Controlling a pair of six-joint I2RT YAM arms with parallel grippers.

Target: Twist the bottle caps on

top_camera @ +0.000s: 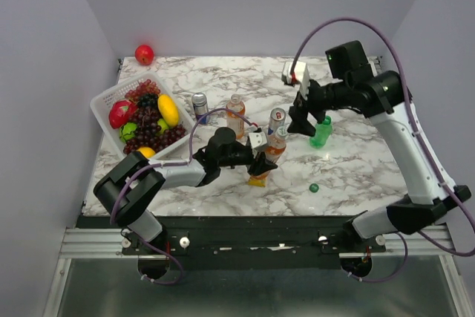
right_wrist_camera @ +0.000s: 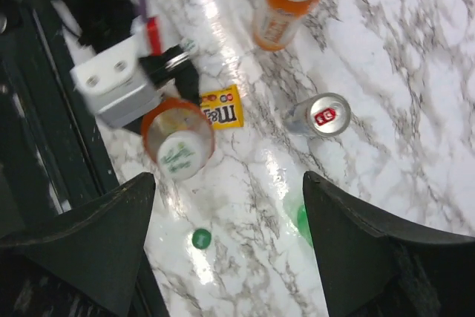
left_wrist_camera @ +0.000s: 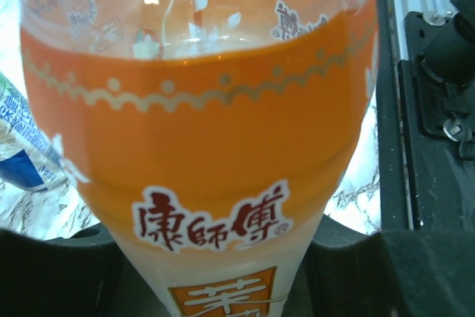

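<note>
My left gripper point(top_camera: 261, 159) is shut on the lower body of an orange drink bottle point(top_camera: 276, 146), which stands upright and fills the left wrist view point(left_wrist_camera: 200, 146). A white cap point(right_wrist_camera: 178, 152) sits on this bottle's neck. My right gripper point(right_wrist_camera: 228, 183) hangs open above the table with nothing between its fingers, just right of that cap, between it and the green bottle point(top_camera: 321, 131). A dark green cap point(top_camera: 314, 188) lies loose on the marble point(right_wrist_camera: 201, 239). A second orange bottle point(top_camera: 235, 114) stands further back.
Two drink cans point(top_camera: 200, 107) point(top_camera: 276, 118) stand near the bottles. A yellow candy packet point(top_camera: 258, 179) lies under the left gripper. A white basket point(top_camera: 104, 98) of fruit sits at the left, and a red apple point(top_camera: 144, 54) at the far left corner.
</note>
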